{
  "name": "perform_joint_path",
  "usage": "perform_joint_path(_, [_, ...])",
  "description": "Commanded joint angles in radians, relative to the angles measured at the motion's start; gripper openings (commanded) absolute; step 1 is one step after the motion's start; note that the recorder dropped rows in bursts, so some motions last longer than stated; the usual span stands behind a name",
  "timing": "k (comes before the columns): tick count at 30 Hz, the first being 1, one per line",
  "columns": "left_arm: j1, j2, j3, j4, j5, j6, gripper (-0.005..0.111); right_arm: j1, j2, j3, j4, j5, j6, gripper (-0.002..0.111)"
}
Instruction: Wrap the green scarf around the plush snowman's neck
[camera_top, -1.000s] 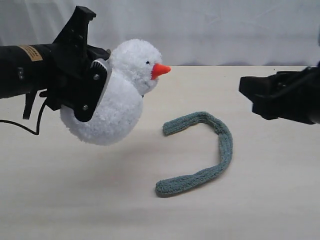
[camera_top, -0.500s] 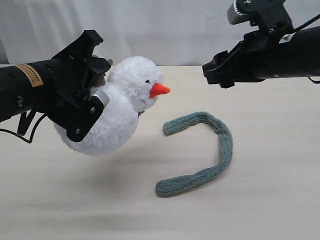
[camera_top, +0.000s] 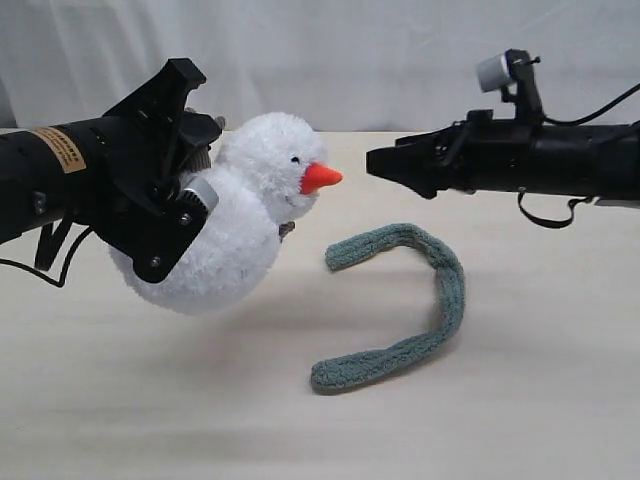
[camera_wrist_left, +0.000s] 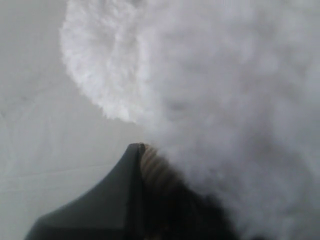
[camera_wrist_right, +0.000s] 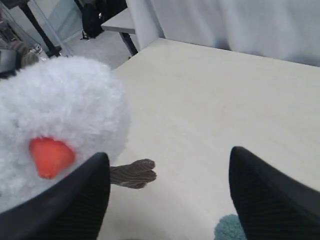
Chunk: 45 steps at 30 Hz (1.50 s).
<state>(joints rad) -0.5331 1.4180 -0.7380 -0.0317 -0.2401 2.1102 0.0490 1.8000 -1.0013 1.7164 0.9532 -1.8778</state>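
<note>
Above the left half of the bench (camera_top: 120, 400), the plush snowman (camera_top: 235, 235) hangs clear of the surface. It is tilted so its head leans up and to the right. The left fingers (camera_top: 175, 230) are closed tight on a brown twig arm, beside the big body ball. Gripping it there seems deliberate: the neck (camera_top: 248, 197) stays bare on all sides, and the lift leaves room for a strip to pass underneath.

The green scarf (camera_top: 440, 290) lies on the bench to the right of the snowman, curled in an open hook. It is apart from the toy and nothing touches it. The right fingers (camera_top: 400, 165) hover level with the orange nose (camera_top: 321, 178), just to its right and above the scarf's far end. They are spread wide and hold nothing, probably ready to go for the snowman.

The exterior view gives the whole layout, but side-on the right fingers read as one dark wedge. The right wrist view shows the empty gap between them, the brown twig arm (camera_wrist_right: 132, 173) under the nose, and a rounded scarf end at the frame's edge. The left wrist view shows white pile and one dark finger against a brown twig arm, which confirms the grip.
</note>
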Motion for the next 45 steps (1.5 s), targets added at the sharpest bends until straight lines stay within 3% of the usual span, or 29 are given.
perform_joint_path(1, [-0.002, -0.010, 0.004, -0.006, 0.035, 0.030, 0.000, 0.075, 0.054, -0.029, 0.028, -0.015, -0.121, 0.064])
perform_joint_path(4, [-0.002, -0.010, 0.016, -0.006, 0.044, 0.030, 0.000, 0.106, 0.073, -0.045, 0.028, -0.024, -0.152, 0.063])
perform_joint_path(7, [-0.002, -0.010, 0.016, -0.006, 0.078, 0.030, 0.000, 0.145, 0.072, -0.056, 0.025, -0.188, -0.184, 0.054])
perform_joint_path(9, [-0.002, -0.010, 0.016, -0.006, 0.081, 0.030, 0.000, 0.164, 0.072, -0.068, 0.028, -0.317, -0.194, 0.038])
perform_joint_path(10, [-0.002, -0.010, 0.016, -0.006, 0.082, 0.030, 0.000, 0.177, 0.072, -0.076, 0.028, -0.419, -0.197, 0.022])
perform_joint_path(12, [-0.002, -0.010, 0.016, -0.006, 0.082, 0.030, 0.000, 0.197, 0.077, -0.081, 0.028, -0.433, -0.199, 0.004])
perform_joint_path(18, [-0.002, -0.010, 0.016, -0.010, 0.086, 0.030, 0.000, 0.250, 0.117, -0.115, 0.028, -0.386, -0.239, 0.004])
perform_joint_path(23, [-0.002, 0.021, 0.016, -0.010, 0.090, 0.030, 0.000, 0.257, 0.146, -0.132, -0.007, -0.190, -0.239, 0.004])
perform_joint_path(28, [-0.002, 0.070, 0.016, -0.010, 0.075, 0.030, 0.000, 0.257, 0.146, -0.132, -0.055, -0.165, -0.239, 0.004])
perform_joint_path(36, [-0.002, 0.205, 0.016, -0.109, -0.115, 0.014, 0.000, 0.257, 0.140, -0.132, -0.110, -0.061, -0.235, 0.004])
perform_joint_path(45, [0.000, 0.293, 0.016, -0.123, -0.324, -0.225, 0.000, 0.257, 0.039, -0.132, -0.116, -0.020, -0.211, 0.004])
